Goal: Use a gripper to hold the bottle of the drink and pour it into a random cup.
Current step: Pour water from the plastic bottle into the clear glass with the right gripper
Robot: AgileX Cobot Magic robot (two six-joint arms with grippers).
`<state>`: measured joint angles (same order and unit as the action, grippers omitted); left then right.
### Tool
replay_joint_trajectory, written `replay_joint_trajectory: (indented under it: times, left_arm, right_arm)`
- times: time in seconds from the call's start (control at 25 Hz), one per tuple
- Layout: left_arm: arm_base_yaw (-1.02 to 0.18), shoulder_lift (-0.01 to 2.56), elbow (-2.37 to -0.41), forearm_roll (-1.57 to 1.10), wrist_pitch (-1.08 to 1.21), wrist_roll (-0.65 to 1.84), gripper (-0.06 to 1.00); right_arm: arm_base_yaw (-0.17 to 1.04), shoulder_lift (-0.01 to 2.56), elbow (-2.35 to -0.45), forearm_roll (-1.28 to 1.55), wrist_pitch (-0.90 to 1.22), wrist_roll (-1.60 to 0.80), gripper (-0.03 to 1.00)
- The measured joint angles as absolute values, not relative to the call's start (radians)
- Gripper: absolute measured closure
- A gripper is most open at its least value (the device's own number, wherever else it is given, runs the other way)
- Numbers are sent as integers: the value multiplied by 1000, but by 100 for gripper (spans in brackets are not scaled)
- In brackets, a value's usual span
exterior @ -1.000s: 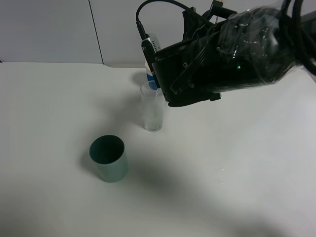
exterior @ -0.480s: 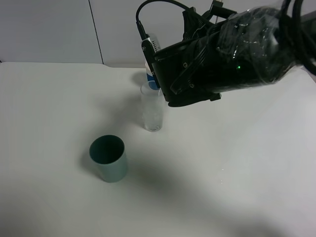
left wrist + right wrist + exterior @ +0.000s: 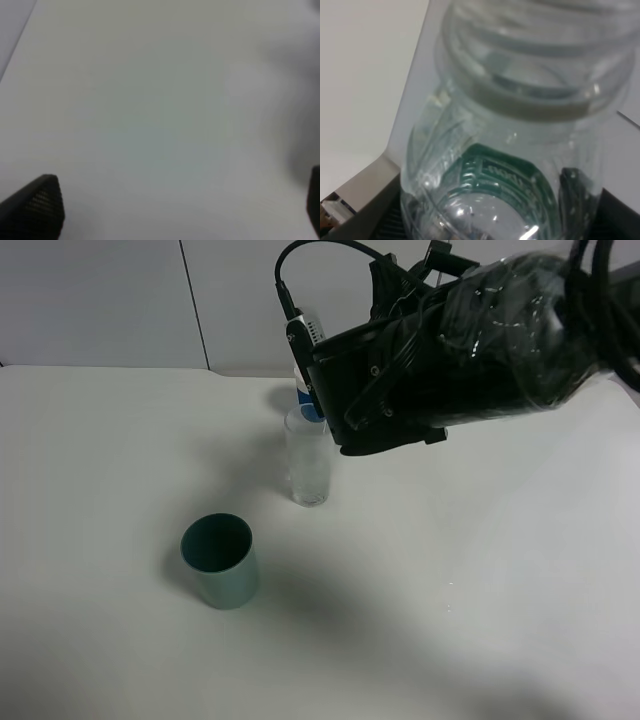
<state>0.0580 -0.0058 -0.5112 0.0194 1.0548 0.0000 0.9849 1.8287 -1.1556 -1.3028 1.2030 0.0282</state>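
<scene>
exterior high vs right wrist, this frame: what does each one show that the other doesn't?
Only exterior high: the tall clear glass, the teal cup, a blue part of the bottle showing behind the glass, the table, and the bulk of the right arm above and beside the glass.
Only right wrist: the bottle's clear, ribbed part with a green label, held between the fingers. From outside, the arm hides it.
Both: only right-arm hardware, parts of the bottle and pale background.

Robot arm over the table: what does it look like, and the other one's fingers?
The arm is bulky and black, partly wrapped in shiny clear film, with black cables looping off it. The left gripper has black fingertips with fine gridded pads.
</scene>
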Motion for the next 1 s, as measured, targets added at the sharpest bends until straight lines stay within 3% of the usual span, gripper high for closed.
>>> replay_joint_trajectory:
  times: [1.0]
  left_arm:
    - [58,-6,-511,19,1055,0,-4]
  right_arm:
    - [1005,1829,-1178,-1321,1205,-21,40]
